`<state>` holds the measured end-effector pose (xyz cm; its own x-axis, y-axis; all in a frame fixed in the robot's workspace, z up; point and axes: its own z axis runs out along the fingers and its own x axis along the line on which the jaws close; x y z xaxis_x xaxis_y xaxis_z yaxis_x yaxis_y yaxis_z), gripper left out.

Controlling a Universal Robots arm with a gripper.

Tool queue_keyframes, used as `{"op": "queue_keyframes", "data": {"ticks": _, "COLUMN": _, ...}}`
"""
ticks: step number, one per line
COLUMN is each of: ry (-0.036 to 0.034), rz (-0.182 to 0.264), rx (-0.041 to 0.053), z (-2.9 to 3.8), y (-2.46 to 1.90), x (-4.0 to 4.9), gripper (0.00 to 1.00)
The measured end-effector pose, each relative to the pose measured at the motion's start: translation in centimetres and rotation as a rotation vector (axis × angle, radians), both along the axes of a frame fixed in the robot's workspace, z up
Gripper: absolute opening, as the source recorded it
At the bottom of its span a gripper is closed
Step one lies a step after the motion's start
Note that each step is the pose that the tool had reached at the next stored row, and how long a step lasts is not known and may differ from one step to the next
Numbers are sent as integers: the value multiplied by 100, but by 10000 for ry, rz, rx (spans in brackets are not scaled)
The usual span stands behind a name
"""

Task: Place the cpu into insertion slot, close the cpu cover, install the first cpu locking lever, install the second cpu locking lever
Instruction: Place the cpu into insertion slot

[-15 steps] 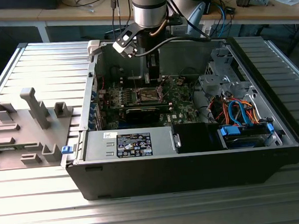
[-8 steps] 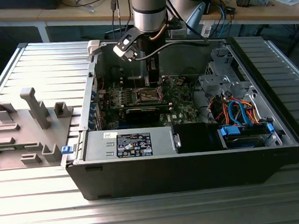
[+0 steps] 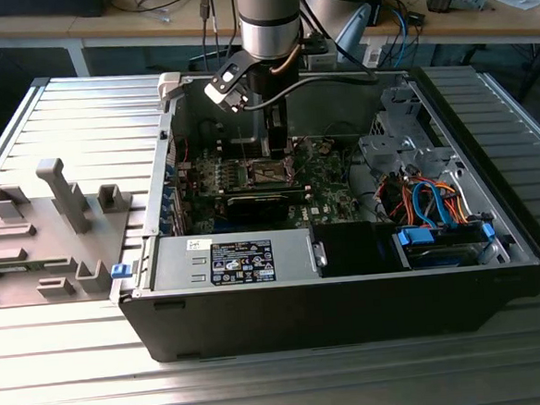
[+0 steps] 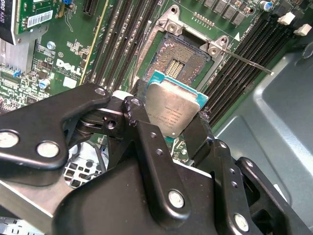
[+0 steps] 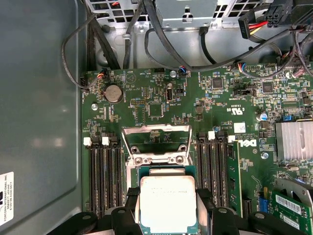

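My gripper [image 4: 170, 108] is shut on the cpu [image 4: 172, 115], a thin silvery square plate on a green carrier, clamped by its edges between the two black fingers [image 5: 131, 208]. It hangs just above the insertion slot [image 4: 180, 58], a dark open socket with a silvery rim on the green motherboard. In the first wrist view the cpu [image 5: 167, 203] lies in front of the raised metal cpu cover [image 5: 156, 141]. A thin locking lever [image 4: 250, 62] sticks out sideways from the socket. In the exterior view the gripper [image 3: 276, 149] reaches down into the case over the slot [image 3: 273, 174].
Black memory slots [image 5: 105, 171] flank the socket on both sides. A finned heatsink [image 5: 295, 140] and cable bundles [image 5: 161, 44] are nearby. The case walls [image 3: 351, 294] enclose the board, with a power supply [image 3: 232, 261] and a drive bay [image 3: 439, 237]. Grey fixtures [image 3: 61, 194] stand at the exterior view's left.
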<state>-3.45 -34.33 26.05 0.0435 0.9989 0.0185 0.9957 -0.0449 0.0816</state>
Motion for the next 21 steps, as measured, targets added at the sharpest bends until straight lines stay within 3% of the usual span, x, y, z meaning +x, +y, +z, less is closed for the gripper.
{"op": "queue_keyframes", "data": {"ticks": 9, "ry": -1, "rz": 0, "rx": 0, "z": -2, "y": 1, "x": 0, "gripper": 54}}
{"op": "queue_keyframes", "data": {"ticks": 13, "ry": 0, "rz": -1, "rx": -4, "z": -5, "y": 34, "x": -9, "gripper": 54}}
{"op": "queue_keyframes", "data": {"ticks": 21, "ry": 0, "rz": 64, "rx": -52, "z": -28, "y": 41, "x": -18, "gripper": 54}}
